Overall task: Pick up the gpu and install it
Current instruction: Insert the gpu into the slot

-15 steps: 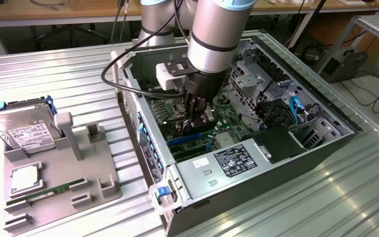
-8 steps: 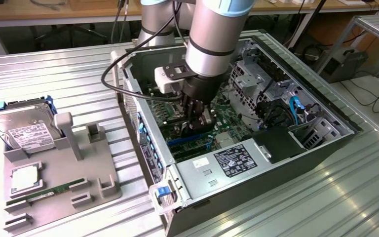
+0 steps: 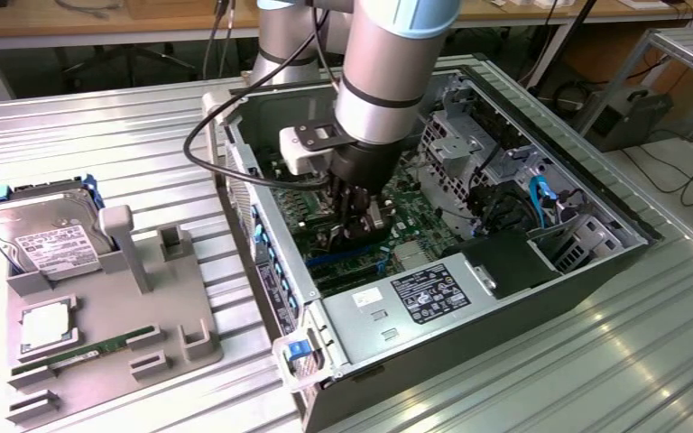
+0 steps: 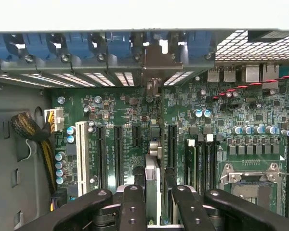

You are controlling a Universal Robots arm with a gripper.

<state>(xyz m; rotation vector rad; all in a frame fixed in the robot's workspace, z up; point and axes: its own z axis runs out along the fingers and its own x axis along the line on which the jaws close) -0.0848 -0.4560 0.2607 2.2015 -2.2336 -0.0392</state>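
Inside the open computer case [image 3: 587, 236], the gpu [image 4: 152, 159] is held edge-on between the closed fingers [image 4: 133, 207] of the gripper [image 4: 154, 204], above the motherboard [image 4: 221, 120]. Its lower edge is hidden, so seating in a slot cannot be judged.

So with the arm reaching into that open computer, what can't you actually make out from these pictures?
- Exterior view: the tool sits deep in the black computer case; the grey arm hides what it holds.
- Wrist view: the thin dark card with the silver bracket is seen edge-on between the tool's black fingers, so whether it is seated in a slot on the green motherboard cannot be told.
- Exterior view: print on the silver hard drive's white label is too small.
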